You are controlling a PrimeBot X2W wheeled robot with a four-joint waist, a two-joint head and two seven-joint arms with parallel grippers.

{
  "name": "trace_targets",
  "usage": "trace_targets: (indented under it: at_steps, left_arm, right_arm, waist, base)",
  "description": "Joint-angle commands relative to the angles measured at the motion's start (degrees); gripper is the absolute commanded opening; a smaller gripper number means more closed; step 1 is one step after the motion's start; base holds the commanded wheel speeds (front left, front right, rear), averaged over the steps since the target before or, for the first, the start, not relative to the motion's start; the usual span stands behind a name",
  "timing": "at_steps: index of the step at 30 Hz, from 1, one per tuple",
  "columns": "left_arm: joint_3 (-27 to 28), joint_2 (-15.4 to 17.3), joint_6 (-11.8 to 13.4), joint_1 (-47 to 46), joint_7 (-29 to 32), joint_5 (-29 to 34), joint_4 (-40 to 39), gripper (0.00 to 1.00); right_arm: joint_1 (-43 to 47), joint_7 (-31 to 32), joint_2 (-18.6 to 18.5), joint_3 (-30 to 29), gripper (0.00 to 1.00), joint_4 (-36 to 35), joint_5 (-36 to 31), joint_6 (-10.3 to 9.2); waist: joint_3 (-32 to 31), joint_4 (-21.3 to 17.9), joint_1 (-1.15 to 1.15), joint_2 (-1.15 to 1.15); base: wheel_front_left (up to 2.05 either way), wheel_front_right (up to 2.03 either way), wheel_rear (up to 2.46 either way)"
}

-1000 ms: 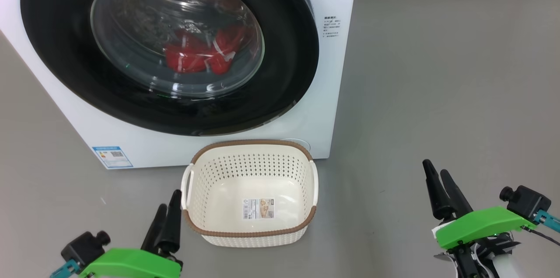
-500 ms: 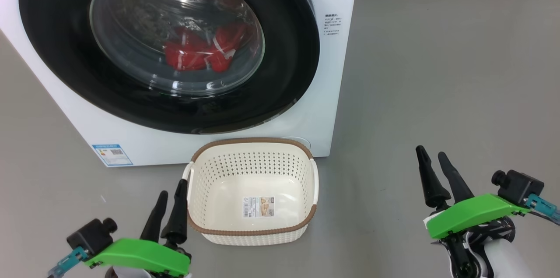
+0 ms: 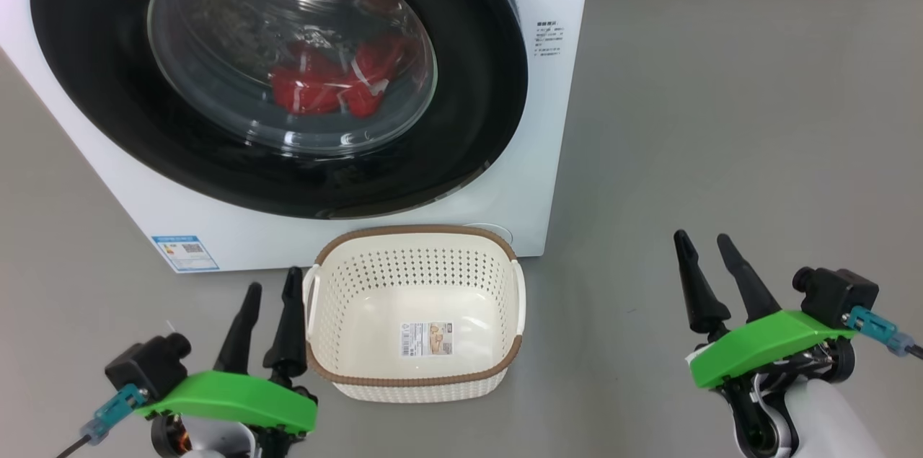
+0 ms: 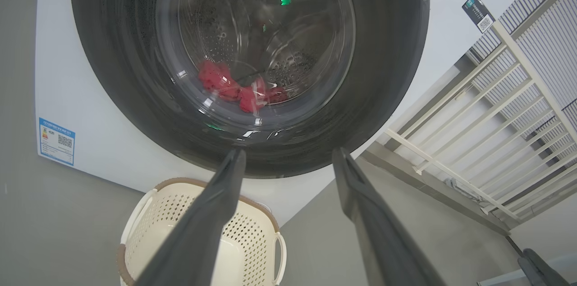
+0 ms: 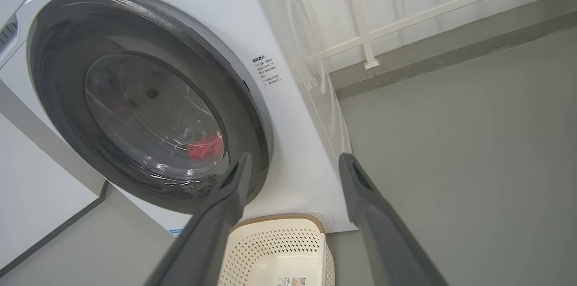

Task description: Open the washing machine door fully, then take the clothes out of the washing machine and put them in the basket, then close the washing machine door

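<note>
1. Large round glossy black-rimmed washing machine door: top cut off, upper edge, head view.
2. Bright red clothes behind glare-streaked glass: garment count indeterminate.
3. Small blue label, lower left: print illegible.
4. Cream perforated plastic basket: base cut off, bottom edge, left wrist view.

The grey floor carries the white washing machine; the cream basket stands on the floor directly before the washing machine, just beside its base

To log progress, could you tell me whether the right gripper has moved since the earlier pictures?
Yes: against the nearly unmoved washing machine, the right gripper has gone up the head view and slightly left.
</note>
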Motion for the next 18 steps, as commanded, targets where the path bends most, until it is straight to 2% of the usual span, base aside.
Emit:
trace_targets:
  at_steps: [1, 18]
  left_arm:
    - [1.5, 1.1, 0.7, -2.9, -1.0, 2.5, -2.5, 1.0]
    - [1.0, 1.3, 2.8, -4.5, -3.8, 14.8, -3.6, 1.0]
  right_arm:
    - [-3.6, -0.8, -0.5, 1.0, 1.0, -1.0, -2.1, -0.02]
    - [-6.5, -3.7, -0.8, 2.4, 1.0, 0.7, -13.0, -0.03]
  waist:
    - [0.1, 0.0, 0.0, 0.0]
    - [0.3, -0.2, 0.0, 0.0]
  base:
    - [0.0, 0.0, 0.0]
    - [0.0, 0.0, 0.0]
